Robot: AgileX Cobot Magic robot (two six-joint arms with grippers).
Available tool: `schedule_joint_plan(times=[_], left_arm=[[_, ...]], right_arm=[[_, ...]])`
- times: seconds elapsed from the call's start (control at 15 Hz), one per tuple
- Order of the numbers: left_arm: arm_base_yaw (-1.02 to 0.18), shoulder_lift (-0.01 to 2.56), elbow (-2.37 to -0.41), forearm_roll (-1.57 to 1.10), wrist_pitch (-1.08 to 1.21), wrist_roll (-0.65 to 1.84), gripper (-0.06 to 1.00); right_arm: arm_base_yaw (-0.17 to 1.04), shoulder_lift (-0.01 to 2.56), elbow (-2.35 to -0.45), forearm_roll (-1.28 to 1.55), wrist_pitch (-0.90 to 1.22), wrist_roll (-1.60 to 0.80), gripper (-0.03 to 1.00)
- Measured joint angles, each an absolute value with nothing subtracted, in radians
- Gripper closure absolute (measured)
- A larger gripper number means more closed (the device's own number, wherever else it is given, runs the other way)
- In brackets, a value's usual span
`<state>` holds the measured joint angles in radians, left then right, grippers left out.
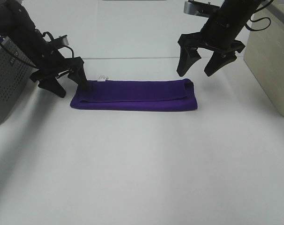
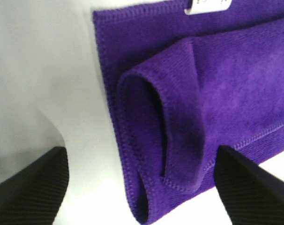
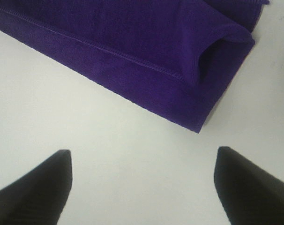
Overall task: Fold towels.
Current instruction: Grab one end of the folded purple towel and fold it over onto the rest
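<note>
Jaws spread wide on both my arms, neither holding anything, over a white table (image 1: 142, 178). My left gripper (image 1: 72, 90) is low at the left end of the purple towel (image 1: 137, 96), and my right gripper (image 1: 194, 74) hangs above and just behind the towel's right end, clear of the fabric.

One towel lies in the middle of the table, folded into a long narrow band running left to right. Its top layer stops short of the near edge, so a strip of the layer beneath shows along the front. A small white tag (image 1: 102, 78) sticks out at the far left corner, just beside my left gripper's inner finger (image 1: 82, 79). From the high camera that finger looks to meet the cloth's end, though I cannot tell whether it truly touches.

Seen from my left wrist, the towel's hemmed end sits between my two dark fingertips (image 2: 34, 187), the fold there gaping in a soft open loop, the tag at the cloth's far edge. Seen from my right wrist, my fingertips (image 3: 39, 187) frame bare tabletop, the towel's folded corner lying beyond them.

A grey perforated basket (image 1: 6, 89) stands at the table's left edge behind my left arm; a beige box (image 1: 273, 65) stands at the right edge.
</note>
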<state>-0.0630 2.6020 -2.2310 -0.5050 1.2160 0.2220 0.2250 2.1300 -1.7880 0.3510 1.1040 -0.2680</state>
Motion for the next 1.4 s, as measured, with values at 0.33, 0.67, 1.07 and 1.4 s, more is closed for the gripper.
schedule_joint_plan(times=[0.33,0.67,1.07,1.4], left_arm=[[-0.140,2.639,-2.248,-0.590,1.216,0.225,0.24],[-0.194,2.662,-2.253,-0.562,1.216,0.184,0.84],[-0.182,2.628,-2.319,-0.319,1.224,0.178,0.89],[-0.215,2.519,-2.319,-0.354,1.220,0.285,0.89]], right_arm=[[0.225,2.130,-1.788,0.360,1.148,-0.268,0.16],[0.225,2.130,-1.788,0.367,1.179,-0.268,0.16],[0.225,2.130,-1.788,0.368,1.216,-0.265,0.17],[0.225,2.068,-1.788,0.368,1.216,-0.249,0.17]])
